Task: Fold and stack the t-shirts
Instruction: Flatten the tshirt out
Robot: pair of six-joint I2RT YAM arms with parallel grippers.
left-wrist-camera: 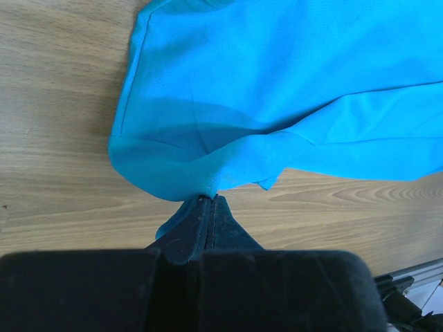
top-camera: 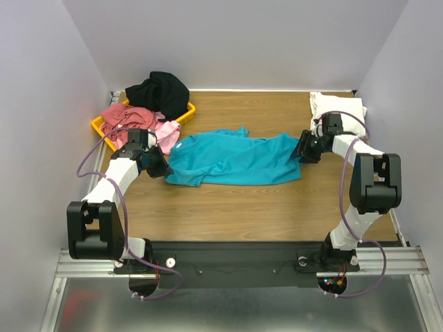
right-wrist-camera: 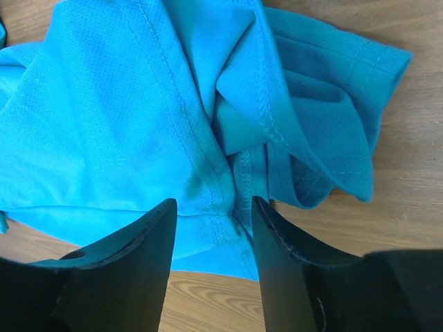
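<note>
Left arm stretches low toward 1 o'clock, left pincer (left-wrist-camera: 210,202) clamped together on the teal t-shirt (top-camera: 232,159) at its left edge. The shirt's spread across mid tabletop (top-camera: 242,214), with plenty of bare wood at 6 o'clock. Right arm hooks round pointing about 8 o'clock, right pincer (right-wrist-camera: 213,207) fingers apart, straddling the right hem.

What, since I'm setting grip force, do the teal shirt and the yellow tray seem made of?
Teal t-shirt: thin knit, probably synthetic sports mesh, matte; tiny pinhole texture, stitched hems and soft folds show. Yellow tray: probably rigid moulded plastic, smooth; uniform bright colour, thin straight rim.
</note>
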